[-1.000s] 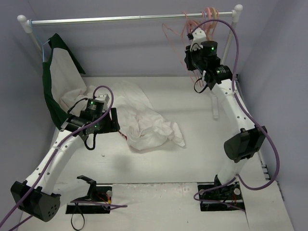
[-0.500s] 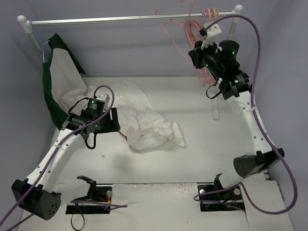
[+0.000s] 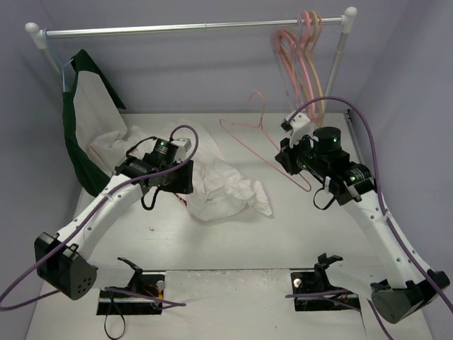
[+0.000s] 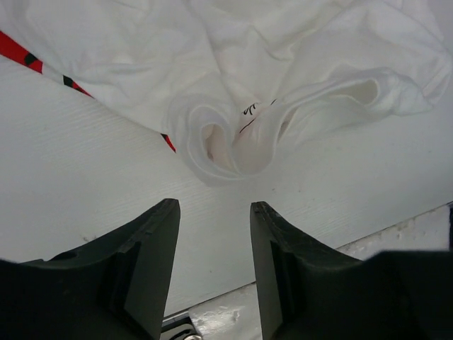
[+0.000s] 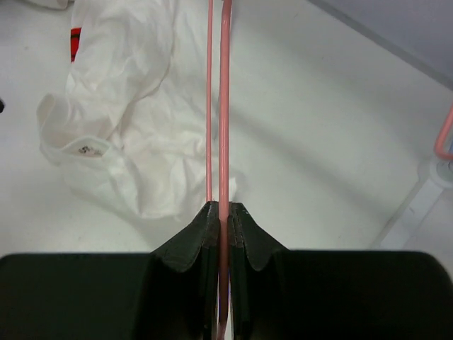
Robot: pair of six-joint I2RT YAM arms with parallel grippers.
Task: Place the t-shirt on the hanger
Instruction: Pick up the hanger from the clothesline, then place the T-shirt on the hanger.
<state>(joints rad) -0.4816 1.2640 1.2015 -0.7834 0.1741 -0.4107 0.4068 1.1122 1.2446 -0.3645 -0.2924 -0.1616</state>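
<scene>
The white t-shirt [image 3: 219,180] lies crumpled on the table, its collar showing in the left wrist view [image 4: 233,134] with bits of red print at the left. It also shows in the right wrist view [image 5: 134,120]. My left gripper [image 3: 182,178] is open and empty, well above the table just short of the collar, fingertips apart [image 4: 214,205]. My right gripper [image 3: 289,157] is shut on the thin pale-pink hanger [image 3: 258,138] and holds it above the table, right of the shirt. The wire runs between the closed fingers [image 5: 225,106].
A rail [image 3: 184,29] spans the back. Several pink and peach hangers [image 3: 301,49] hang at its right end by the post [image 3: 340,57]. A white shirt with dark green trim [image 3: 85,120] hangs at the left end, its hem on the table.
My right arm has come down from the rail with one pink hanger, toward the table's middle. My left gripper has moved right, up to the shirt's collar.
</scene>
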